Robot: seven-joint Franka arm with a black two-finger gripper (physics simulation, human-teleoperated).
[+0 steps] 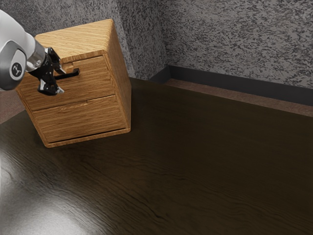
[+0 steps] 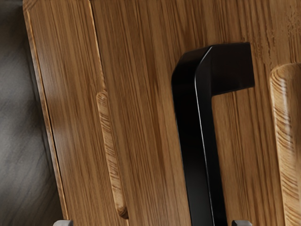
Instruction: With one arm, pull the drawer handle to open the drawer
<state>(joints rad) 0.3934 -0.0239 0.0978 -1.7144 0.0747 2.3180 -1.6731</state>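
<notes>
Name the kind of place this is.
Probably a bare simulated room: a small wooden drawer cabinet on a dark wood table, rough grey walls with a dark baseboard.

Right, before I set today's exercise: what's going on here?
A robot arm's gripper is at the black handle of the top drawer in a small wooden cabinet on a dark table. In the wrist view its open fingers straddle the handle without clamping it. The drawer front looks flush with the cabinet, so the pull has not begun.
</notes>
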